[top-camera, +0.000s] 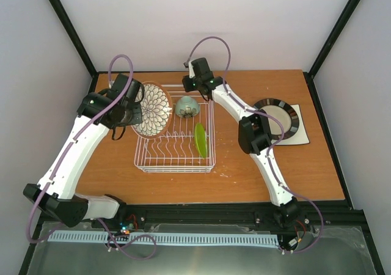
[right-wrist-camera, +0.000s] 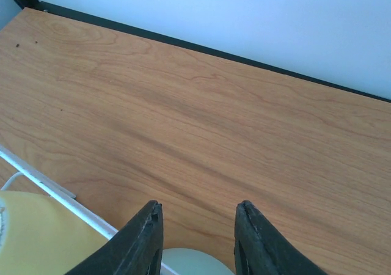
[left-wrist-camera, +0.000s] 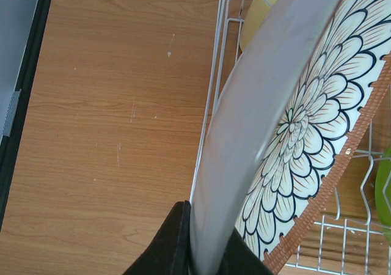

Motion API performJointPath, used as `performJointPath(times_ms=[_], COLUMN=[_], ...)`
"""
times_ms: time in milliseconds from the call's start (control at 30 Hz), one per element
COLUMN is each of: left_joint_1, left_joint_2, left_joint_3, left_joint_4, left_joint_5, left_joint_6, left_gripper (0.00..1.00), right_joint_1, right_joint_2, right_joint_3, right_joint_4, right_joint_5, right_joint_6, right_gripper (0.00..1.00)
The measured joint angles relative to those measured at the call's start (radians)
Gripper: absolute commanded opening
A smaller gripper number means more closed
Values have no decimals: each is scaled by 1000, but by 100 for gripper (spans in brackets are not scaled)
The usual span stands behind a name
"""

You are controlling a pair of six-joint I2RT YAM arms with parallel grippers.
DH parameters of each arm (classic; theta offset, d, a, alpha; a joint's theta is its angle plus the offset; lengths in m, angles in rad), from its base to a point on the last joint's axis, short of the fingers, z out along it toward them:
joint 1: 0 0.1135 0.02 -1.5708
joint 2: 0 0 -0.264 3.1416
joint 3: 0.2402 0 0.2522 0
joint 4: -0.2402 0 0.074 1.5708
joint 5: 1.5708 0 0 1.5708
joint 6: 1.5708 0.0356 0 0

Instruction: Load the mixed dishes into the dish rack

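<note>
Left wrist: petal-patterned plate (left-wrist-camera: pixel 317 128), brown-red rim, grey back.

Rack (top-camera: pixel 174 170) is sitting in the middle of the table (top-camera: pixel 244 177), bowl (top-camera: pixel 186 107) lying in its far end, small plate (top-camera: pixel 200 140) standing in its right side — big plate (top-camera: pixel 153 110) tilting at its left edge. Off right, round plate (top-camera: pixel 284 113) lying on square plate (top-camera: pixel 301 137).

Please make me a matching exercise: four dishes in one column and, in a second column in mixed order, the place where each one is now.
1. petal-patterned plate
2. pale mint bowl
3. lime-green plate
4. dark-rimmed plate

A. on the square white plate
B. on edge in the dish rack, right side
C. gripped by the left end effector
D. in the dish rack, far end

Pairs: 1-C, 2-D, 3-B, 4-A
</note>
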Motion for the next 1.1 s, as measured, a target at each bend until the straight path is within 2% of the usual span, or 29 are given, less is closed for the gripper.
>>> performJointPath(times_ms=[300, 500, 600, 867, 1100], left_joint_1=[0, 0, 0, 0, 0], left_joint_2=[0, 0, -1, -3, -3], left_joint_3=[-41, -54, -62, -87, -88], left_joint_4=[34, 51, 53, 71, 74], left_joint_5=[-3, -4, -4, 5, 16], left_joint_6=[10, 12, 12, 16, 19], left_gripper=[1, 1, 1, 1, 1], right_joint_1=[-14, -14, -14, -9, -7], right_joint_2=[-9, -234, -299, -304, -158], right_joint_3=[-24, -406, -506, -536, -382], right_joint_4=[10, 192, 229, 217, 138], right_joint_5=[-51, -81, -100, -149, -162], right_joint_6=[-2, -5, -13, -39, -42], right_gripper=[28, 31, 30, 26, 26])
